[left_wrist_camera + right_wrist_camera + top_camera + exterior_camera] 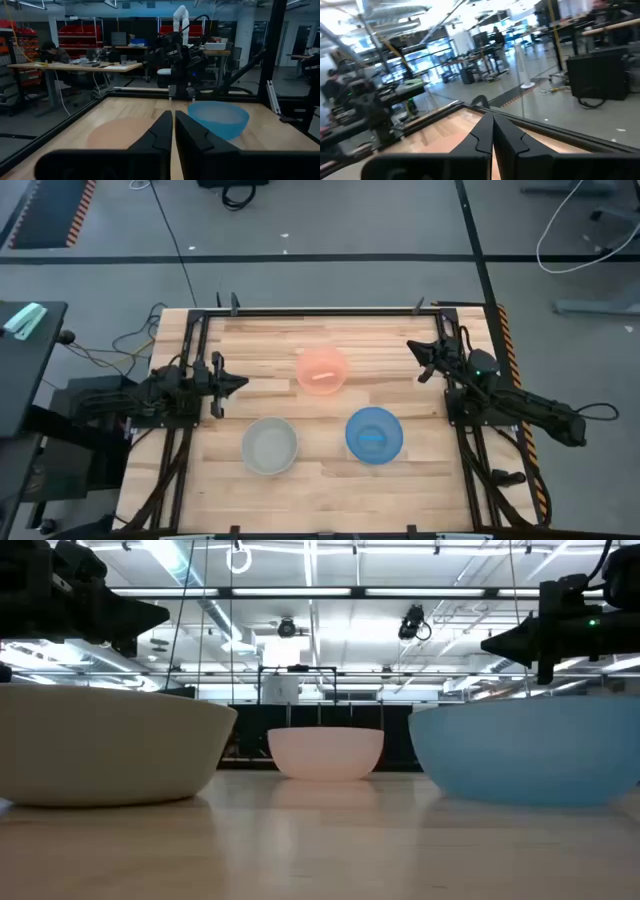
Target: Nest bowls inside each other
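Note:
Three bowls stand apart on the wooden table, each on its base. The salmon-pink bowl [322,370] [325,752] [116,135] sits toward the far middle. The pale grey-white bowl [269,445] [105,745] is near and left. The blue bowl [374,434] [530,750] [218,118] is near and right. My left gripper [240,383] [173,120] hovers shut at the table's left side, left of the pink bowl. My right gripper [412,347] [493,120] hovers shut at the far right, pointing toward the far-left corner, away from the bowls.
A black frame [320,311] rims the table. Bare wood [330,490] lies along the near edge and between the bowls. Beyond the table, in the wrist views, are workbenches, shelves and seated people [50,52].

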Robot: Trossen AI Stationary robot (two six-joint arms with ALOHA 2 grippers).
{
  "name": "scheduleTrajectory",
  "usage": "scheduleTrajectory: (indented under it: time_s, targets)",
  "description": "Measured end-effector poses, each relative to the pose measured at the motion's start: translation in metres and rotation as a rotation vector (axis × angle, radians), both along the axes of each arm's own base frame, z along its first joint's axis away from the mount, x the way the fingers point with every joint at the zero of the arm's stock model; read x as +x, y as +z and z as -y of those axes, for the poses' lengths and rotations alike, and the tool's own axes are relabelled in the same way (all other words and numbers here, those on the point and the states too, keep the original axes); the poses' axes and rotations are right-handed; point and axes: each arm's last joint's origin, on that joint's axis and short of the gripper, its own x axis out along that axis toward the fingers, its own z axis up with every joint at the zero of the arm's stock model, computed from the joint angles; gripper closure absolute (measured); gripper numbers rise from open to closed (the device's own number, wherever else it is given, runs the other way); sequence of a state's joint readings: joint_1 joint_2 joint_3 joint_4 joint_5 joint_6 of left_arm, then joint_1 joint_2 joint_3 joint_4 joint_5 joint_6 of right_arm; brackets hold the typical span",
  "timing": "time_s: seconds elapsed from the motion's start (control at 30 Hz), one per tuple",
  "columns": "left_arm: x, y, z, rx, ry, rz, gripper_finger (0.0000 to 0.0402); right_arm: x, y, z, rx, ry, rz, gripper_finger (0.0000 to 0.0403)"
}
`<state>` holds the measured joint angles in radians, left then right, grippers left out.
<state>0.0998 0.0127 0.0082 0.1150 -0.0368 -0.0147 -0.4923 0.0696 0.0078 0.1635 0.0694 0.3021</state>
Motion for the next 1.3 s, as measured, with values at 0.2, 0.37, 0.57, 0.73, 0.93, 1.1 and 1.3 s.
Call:
scheduleTrajectory:
  time_s: [0.2, 0.37, 0.57, 0.73, 0.93, 1.1, 1.3]
  targets:
    - [0.000, 0.000, 0.000, 0.001, 0.000, 0.000, 0.0379, 0.000, 0.000, -0.001, -0.022, 0.024, -0.012, 0.0387]
    - [0.000, 0.000, 0.000, 0.001, 0.000, 0.000, 0.0372, 0.000, 0.000, -0.001, -0.010, 0.026, -0.006, 0.0387]
    - [0.000, 0.000, 0.000, 0.000, 0.000, 0.000, 0.0373, 0.000, 0.000, -0.001, -0.009, 0.026, -0.004, 0.0387]
    - [0.000, 0.000, 0.000, 0.001, 0.000, 0.000, 0.0382, 0.000, 0.001, -0.001, -0.010, 0.026, -0.007, 0.0387]
    - [0.000, 0.000, 0.000, 0.001, 0.000, 0.000, 0.0379, -0.002, 0.026, -0.004, -0.040, 0.065, -0.053, 0.0387]
    - [0.000, 0.000, 0.000, 0.001, 0.000, 0.000, 0.0371, -0.003, 0.061, -0.004, 0.033, 0.076, -0.182, 0.0386]
    - [0.000, 0.000, 0.000, 0.000, 0.000, 0.000, 0.0372, 0.011, 0.096, 0.003, 0.187, 0.081, -0.391, 0.0364]
